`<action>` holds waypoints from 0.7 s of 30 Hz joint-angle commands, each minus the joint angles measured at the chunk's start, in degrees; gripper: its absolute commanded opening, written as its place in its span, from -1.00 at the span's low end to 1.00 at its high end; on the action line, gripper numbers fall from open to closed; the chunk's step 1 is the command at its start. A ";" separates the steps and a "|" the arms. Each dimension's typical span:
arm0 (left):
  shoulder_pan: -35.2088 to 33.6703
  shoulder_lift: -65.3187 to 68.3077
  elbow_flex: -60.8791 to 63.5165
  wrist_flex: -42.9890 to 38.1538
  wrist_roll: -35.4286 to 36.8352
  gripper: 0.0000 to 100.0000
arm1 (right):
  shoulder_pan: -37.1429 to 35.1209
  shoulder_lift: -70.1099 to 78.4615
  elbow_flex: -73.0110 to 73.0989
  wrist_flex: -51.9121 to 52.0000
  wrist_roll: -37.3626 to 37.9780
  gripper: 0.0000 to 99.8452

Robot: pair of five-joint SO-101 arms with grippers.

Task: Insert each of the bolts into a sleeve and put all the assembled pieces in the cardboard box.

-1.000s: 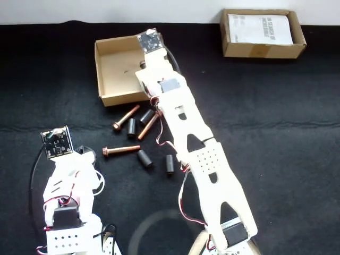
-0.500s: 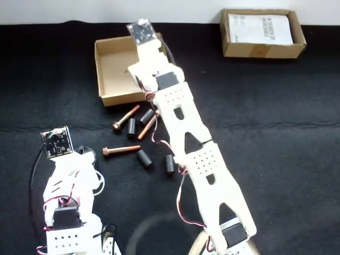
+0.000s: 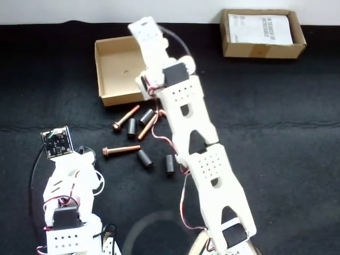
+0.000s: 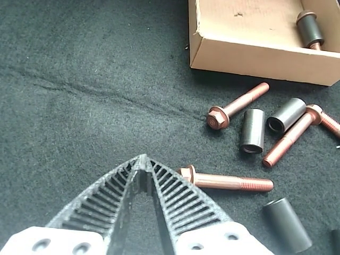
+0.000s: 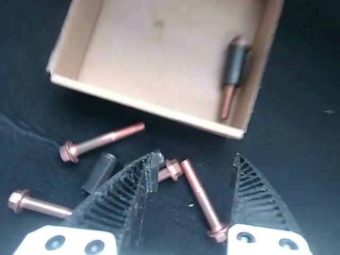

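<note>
Right gripper hangs part open, nothing between its jaws, just outside the front wall of the cardboard box and above the loose parts. One assembled piece, bolt through sleeve, lies inside the box against a side wall. Left gripper is closed tip to tip and empty, well back from the box. On the black table, a bare bolt lies just off the box's front wall, an empty sleeve lies beside it, and a second bolt lies farther from the box.

Bolts copper, sleeves dark grey, box tan, surface black. My left end effector: ribbed grey.
</note>
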 commanded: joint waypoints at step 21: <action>-0.40 -0.84 1.01 -0.09 0.18 -0.97 | -0.57 -50.77 73.36 -0.84 -9.14 -0.60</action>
